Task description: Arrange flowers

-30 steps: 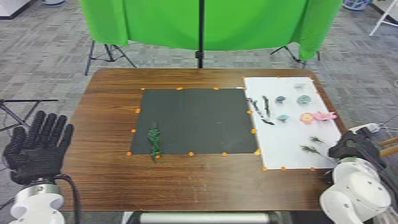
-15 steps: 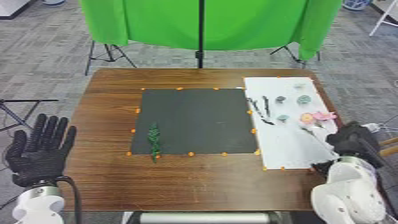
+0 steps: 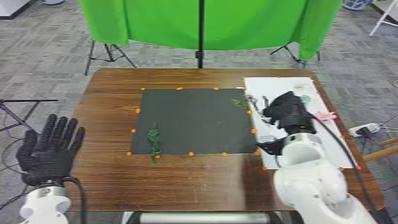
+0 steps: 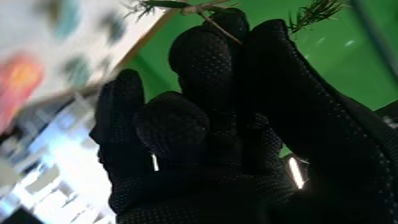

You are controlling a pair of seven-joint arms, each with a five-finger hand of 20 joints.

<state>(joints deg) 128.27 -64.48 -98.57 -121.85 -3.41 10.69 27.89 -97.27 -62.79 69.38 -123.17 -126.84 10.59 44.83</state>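
While it hovers, the right hand (image 3: 286, 110) pinches greenery (image 3: 240, 104).

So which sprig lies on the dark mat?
The green sprig at the near left of the dark mat; a second sprig is pinched in the right hand.

Head view bright, even; wrist view, white glare

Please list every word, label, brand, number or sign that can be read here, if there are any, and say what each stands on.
There are none: no word, label, brand, number or sign can be read.
I can make out no lettering on the dark mat, white sheet or green cloth.
The right robot hand has a dotted pattern, not print.
The white box beside the table is too small to tell.
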